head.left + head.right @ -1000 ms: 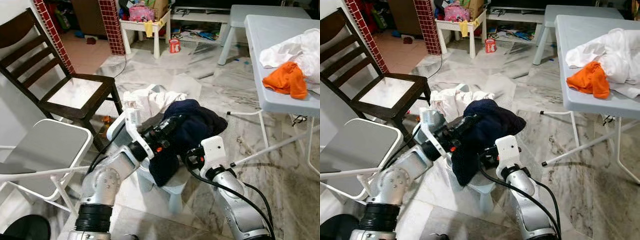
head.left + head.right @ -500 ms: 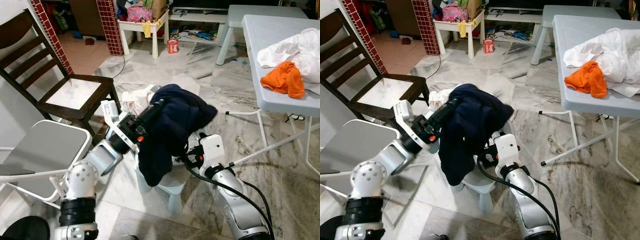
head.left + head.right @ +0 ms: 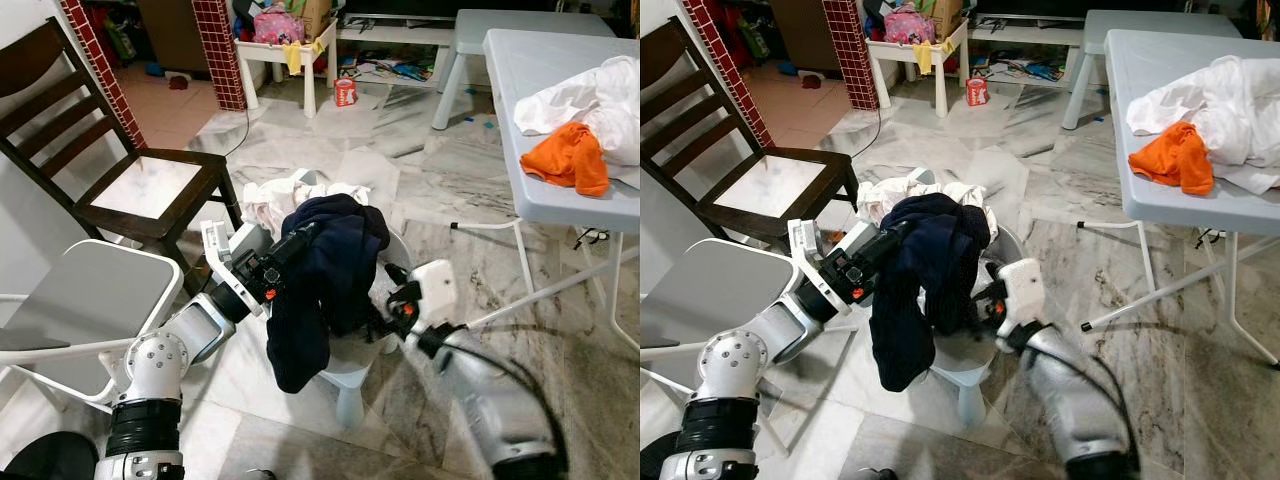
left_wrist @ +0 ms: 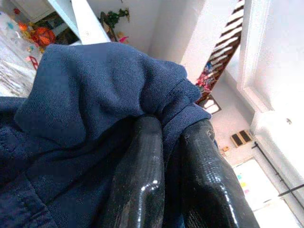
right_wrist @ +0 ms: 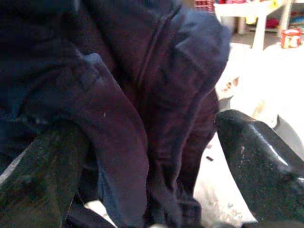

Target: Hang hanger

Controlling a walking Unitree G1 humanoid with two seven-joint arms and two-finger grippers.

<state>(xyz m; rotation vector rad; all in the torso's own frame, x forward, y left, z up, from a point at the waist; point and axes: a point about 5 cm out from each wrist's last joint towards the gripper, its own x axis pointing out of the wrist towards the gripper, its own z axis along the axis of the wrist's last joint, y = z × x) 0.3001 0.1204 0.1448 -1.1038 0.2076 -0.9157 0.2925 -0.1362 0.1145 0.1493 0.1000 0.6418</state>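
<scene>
Your left gripper [image 3: 305, 236] is clenched on the navy garment [image 3: 322, 275], which hangs toward 6 o'clock; right gripper [image 5: 156, 156], fingers released, sits beside it.

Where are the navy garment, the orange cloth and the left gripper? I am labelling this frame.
navy garment [image 3: 325, 270], left eye view, on the hanging middle fold.
orange cloth [image 3: 572, 158], left eye view, on its bunched centre on the table.
left gripper [image 4: 173, 156], left wrist view, between the fingertips pinching the navy fabric.
</scene>
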